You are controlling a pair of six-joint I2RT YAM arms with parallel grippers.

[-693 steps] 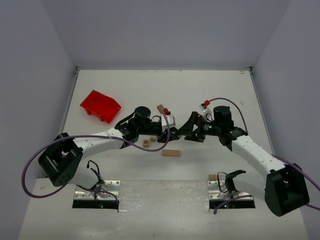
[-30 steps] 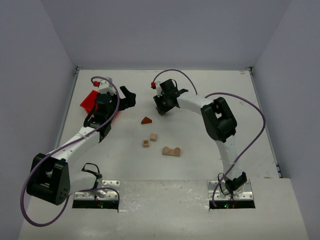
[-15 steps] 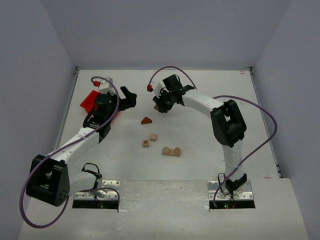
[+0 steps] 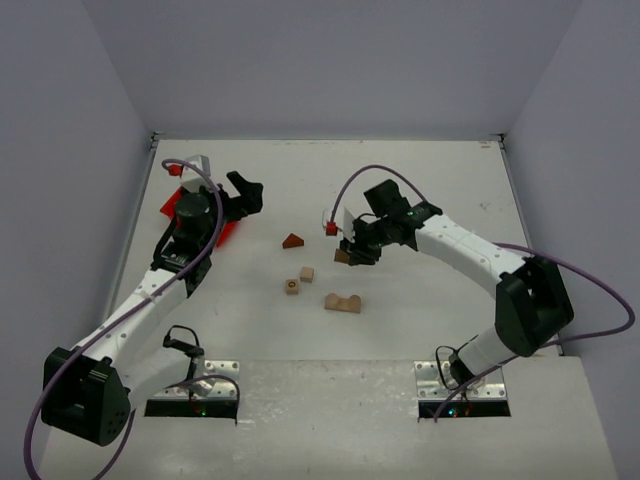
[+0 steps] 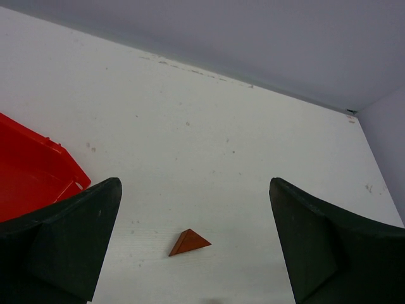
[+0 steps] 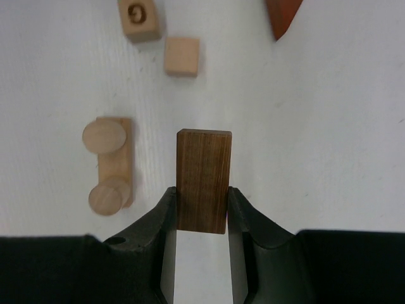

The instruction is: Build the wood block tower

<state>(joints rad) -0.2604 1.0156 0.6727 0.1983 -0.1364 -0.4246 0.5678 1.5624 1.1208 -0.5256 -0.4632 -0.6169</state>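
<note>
Tower not yet built. The plank [image 4: 342,302] lies flat on the table [image 4: 420,180] with two round pieces [image 6: 103,136] set on or against it; which of the two cannot be told. Two cubes [image 4: 307,273] and the triangular roof piece [image 4: 292,240] lie loose and apart, nothing stacked. The right gripper [image 6: 202,196] clamps a dark brown block [image 6: 203,171] just beside the plank. The left gripper [image 5: 193,183] stands wide open, empty, near the red bin [image 5: 31,174]. Judgement: most placements remain.

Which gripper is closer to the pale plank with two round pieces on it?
Right. The right gripper, clamped on a dark brown block, is just beyond the plank; the left gripper is far off to its left, open, by the red bin.
</note>
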